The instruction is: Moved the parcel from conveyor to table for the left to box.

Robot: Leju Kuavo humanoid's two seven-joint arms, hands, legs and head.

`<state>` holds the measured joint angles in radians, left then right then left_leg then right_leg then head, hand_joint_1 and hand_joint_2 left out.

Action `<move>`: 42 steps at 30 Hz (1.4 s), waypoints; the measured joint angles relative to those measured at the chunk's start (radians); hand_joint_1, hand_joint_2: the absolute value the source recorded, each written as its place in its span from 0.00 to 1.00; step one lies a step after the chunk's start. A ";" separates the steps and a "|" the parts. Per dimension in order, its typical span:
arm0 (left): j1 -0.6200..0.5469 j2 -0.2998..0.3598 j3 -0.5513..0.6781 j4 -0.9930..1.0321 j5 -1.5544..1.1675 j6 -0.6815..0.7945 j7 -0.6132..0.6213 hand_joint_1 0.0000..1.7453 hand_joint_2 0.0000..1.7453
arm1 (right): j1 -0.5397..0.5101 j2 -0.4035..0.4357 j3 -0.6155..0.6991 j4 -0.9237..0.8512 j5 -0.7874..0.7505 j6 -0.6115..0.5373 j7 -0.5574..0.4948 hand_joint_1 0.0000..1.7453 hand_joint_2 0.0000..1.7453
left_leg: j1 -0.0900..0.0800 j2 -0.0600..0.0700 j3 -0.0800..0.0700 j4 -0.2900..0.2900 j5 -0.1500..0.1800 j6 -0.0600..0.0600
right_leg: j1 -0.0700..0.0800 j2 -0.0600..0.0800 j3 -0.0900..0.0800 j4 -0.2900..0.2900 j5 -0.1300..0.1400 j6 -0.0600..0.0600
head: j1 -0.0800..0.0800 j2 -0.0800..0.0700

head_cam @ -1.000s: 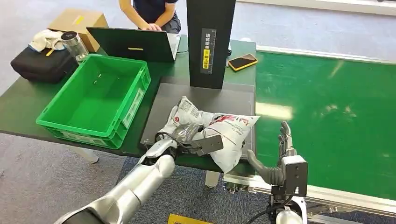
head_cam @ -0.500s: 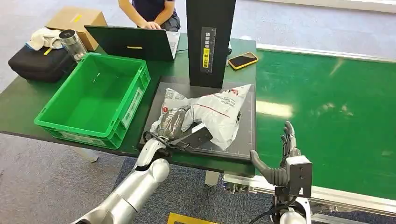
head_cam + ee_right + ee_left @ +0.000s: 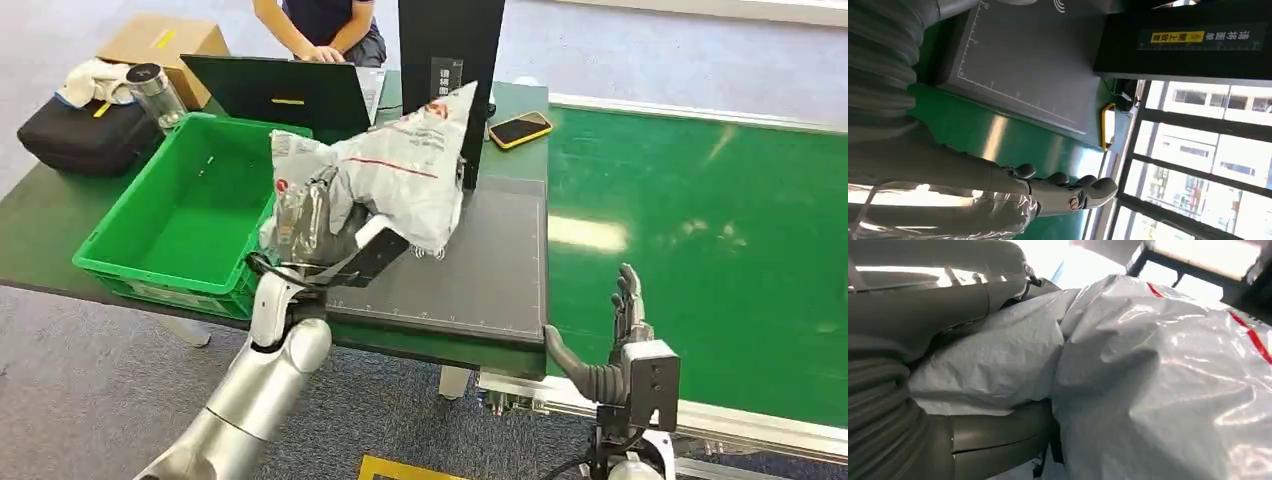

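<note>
Parcel, a crumpled white plastic mailer bag with red stripes point(image 3: 385, 170), is off the bench, held up by the left hand point(image 3: 318, 232) above the left part of the dark grey mat point(image 3: 470, 270) and just beside the green plastic crate point(image 3: 190, 215). The left hand's fingers are wrapped around the bag's lower end; the left wrist view shows the plastic point(image 3: 1148, 380) pressed against the thumb. The right hand point(image 3: 615, 345) hangs at the edge of the green conveyor belt point(image 3: 700, 230), fingers extended and apart, holding nothing. Boxing appears to be the step in hand: the conveyor-to-bench transfer looks done. The next move likely calls for swinging the bag over the crate and letting go. Count: one parcel, one crate, one mat, two hands.
</note>
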<state>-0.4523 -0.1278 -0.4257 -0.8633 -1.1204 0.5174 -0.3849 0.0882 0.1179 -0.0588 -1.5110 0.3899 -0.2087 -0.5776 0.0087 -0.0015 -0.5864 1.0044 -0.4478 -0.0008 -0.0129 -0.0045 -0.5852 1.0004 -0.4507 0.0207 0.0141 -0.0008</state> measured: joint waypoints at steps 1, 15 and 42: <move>-0.002 0.009 0.011 -0.016 -0.007 0.012 0.003 1.00 1.00 | 0.003 0.000 -0.002 -0.003 0.000 -0.003 0.000 0.00 1.00 | 0.000 0.000 0.000 0.000 0.000 0.000 | 0.000 0.000 0.000 0.000 0.000 0.000 | 0.000 0.000; -0.078 0.108 0.244 -0.056 -0.108 0.044 0.203 1.00 1.00 | 0.025 0.006 -0.017 -0.022 0.003 -0.026 0.000 0.00 1.00 | 0.000 0.001 0.000 0.000 0.000 0.000 | 0.000 0.000 0.000 0.000 0.000 0.000 | 0.000 0.000; -0.208 0.175 0.526 0.375 -0.205 -0.026 0.547 0.00 1.00 | 0.030 0.031 -0.015 -0.022 0.029 -0.045 0.013 0.00 1.00 | 0.000 0.002 -0.001 0.000 0.000 0.000 | 0.000 0.002 -0.002 0.000 0.000 0.000 | 0.000 0.000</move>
<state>-0.6607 0.0473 0.1007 -0.4883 -1.3252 0.4915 0.1625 0.1179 0.1484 -0.0740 -1.5335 0.4185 -0.2537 -0.5646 0.0092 0.0000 -0.5875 1.0044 -0.4478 -0.0010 -0.0126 -0.0026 -0.5870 1.0006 -0.4508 0.0203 0.0145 -0.0007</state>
